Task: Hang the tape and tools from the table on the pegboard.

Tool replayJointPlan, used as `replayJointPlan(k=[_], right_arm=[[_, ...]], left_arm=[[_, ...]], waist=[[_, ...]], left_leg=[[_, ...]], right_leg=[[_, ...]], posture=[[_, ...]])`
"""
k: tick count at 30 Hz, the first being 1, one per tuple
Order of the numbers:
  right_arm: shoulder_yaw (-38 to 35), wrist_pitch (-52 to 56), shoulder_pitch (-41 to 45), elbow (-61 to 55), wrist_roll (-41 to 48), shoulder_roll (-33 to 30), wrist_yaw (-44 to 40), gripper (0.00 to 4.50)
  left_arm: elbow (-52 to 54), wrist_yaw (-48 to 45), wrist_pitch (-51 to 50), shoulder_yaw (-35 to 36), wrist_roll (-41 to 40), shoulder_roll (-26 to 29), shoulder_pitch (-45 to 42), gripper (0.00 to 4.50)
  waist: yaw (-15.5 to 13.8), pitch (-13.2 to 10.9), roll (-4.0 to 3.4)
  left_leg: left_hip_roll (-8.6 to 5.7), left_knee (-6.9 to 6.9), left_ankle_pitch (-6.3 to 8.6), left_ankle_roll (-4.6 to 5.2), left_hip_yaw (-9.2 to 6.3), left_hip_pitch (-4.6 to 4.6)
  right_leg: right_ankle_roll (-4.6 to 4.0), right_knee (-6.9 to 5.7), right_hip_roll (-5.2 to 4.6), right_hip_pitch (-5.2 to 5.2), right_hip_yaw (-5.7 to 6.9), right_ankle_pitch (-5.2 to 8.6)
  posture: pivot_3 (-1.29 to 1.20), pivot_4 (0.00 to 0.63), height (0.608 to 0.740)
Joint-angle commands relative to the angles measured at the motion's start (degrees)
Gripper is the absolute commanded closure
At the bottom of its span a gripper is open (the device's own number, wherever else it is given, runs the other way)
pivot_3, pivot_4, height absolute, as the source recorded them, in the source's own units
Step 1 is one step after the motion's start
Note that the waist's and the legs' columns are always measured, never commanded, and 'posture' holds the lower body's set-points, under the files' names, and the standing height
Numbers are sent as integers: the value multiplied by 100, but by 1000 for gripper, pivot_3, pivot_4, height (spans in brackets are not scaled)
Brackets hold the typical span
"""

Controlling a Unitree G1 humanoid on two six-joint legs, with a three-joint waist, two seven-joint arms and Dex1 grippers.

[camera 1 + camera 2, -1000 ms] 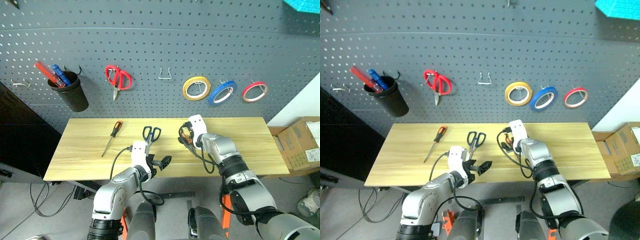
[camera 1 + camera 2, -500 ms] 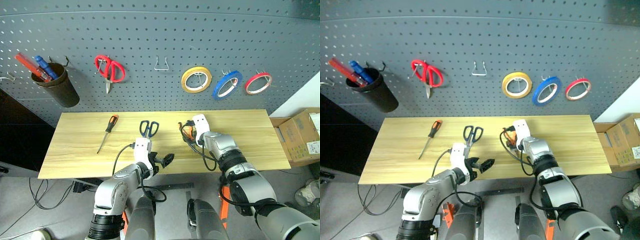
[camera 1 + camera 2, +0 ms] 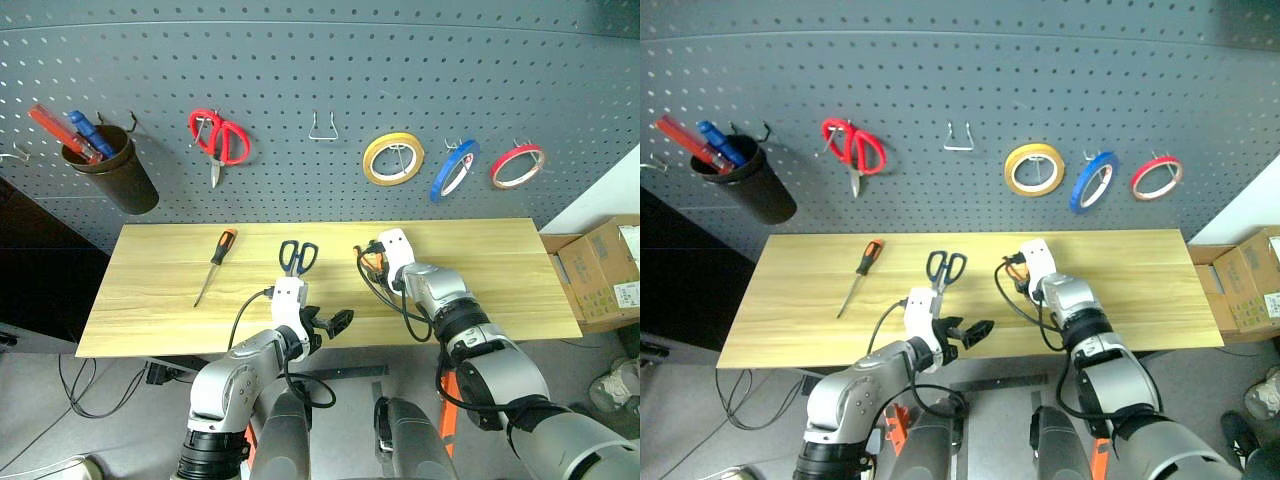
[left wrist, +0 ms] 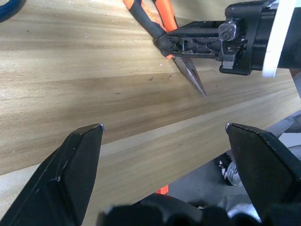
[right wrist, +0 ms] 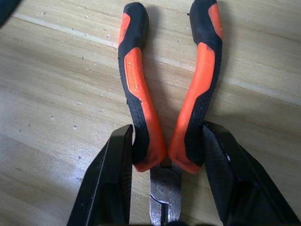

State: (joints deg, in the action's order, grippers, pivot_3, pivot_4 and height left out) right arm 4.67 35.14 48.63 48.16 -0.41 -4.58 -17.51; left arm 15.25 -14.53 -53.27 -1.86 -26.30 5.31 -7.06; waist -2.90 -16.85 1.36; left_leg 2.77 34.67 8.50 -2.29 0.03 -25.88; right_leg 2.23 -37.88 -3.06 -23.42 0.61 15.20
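Orange-handled pliers (image 5: 164,108) lie lengthwise between the right gripper (image 5: 165,176) fingers, clamped near the pivot; left gripper (image 4: 164,155) fingers apart.

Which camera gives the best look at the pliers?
The right wrist view: the pliers lie on the table, both handles between the right claw fingers. The left wrist view shows their tip; the eye views, just an orange bit.

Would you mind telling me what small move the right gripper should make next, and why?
Probably lift. The right gripper has its fingers against both handles of the pliers, which lie flat on the table, so raising them should come next.
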Motion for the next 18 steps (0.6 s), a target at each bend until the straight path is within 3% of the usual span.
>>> replayJointPlan(k=[1, 7, 12, 18], right_arm=[[317, 7, -333, -355, -202, -175, -254, 2756], [661, 425, -1335, -2903, -55, -575, -896, 2756], [624, 1811, -2480, -6055, 290, -797, -934, 2756], [87, 1714, -2466, -7154, 745, -415, -634, 2756]], left_arm=[[135, -97, 96, -44, -99, -50, -50, 0], [276, -290, 289, -44, -211, -60, -123, 0], [785, -283, 344, 24, -273, 95, -349, 0], [1292, -477, 460, 513, -846, 132, -288, 0]], waist=[[-7, 0, 0], [-73, 3, 3], [-107, 27, 3], [-98, 196, 15]], left_leg=[[-1, -2, 0, 0, 0, 0], [-9, -31, 4, -7, 0, -21], [-10, -27, 4, -20, -10, -93], [-8, -32, -15, -68, -22, -89]], right_leg=[[0, 1, 0, 0, 0, 0], [21, 25, -5, -13, 3, -13], [22, -2, -2, -91, 12, -18], [25, 0, 2, -87, 28, -16]], posture=[[221, 315, 740], [204, 253, 740], [199, 188, 740], [200, 110, 740]])
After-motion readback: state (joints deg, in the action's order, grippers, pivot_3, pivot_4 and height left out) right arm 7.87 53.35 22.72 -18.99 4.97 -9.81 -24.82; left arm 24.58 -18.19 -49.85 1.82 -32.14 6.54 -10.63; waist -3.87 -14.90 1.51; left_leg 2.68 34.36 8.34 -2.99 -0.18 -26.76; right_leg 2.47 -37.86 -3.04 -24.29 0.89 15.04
